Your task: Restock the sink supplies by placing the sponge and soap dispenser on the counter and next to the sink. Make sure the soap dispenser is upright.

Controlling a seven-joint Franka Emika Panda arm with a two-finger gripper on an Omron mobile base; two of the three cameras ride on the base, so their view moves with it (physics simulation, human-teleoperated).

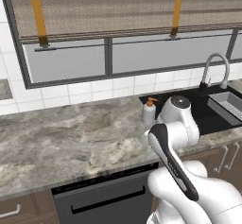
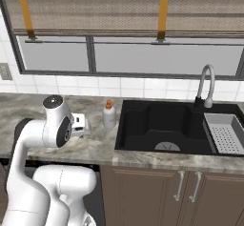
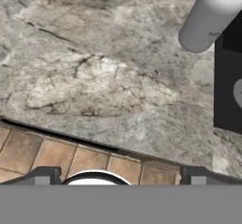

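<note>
The soap dispenser [image 1: 149, 112] [image 2: 109, 114] [image 3: 208, 17], a white bottle with an orange pump nozzle, stands upright on the marbled counter [image 1: 71, 138] [image 2: 95, 146] [image 3: 94, 76], just left of the dark sink [image 1: 208, 116] [image 2: 157, 120] [image 3: 229, 76]. My gripper [image 2: 80, 124] [image 3: 120, 178] hangs above the counter's front edge, left of and nearer than the bottle, apart from it. It is open, its fingertips [image 3: 42, 176] wide apart with nothing between them. The sponge is out of view.
An arched silver faucet [image 1: 215, 69] [image 2: 206, 84] rises behind the basin, and a grey rack [image 1: 231, 106] [image 2: 226, 132] sits in its right part. Below the counter are a dishwasher front [image 1: 104, 199], brown cabinet doors [image 2: 186, 187] and tiled floor [image 3: 47, 152].
</note>
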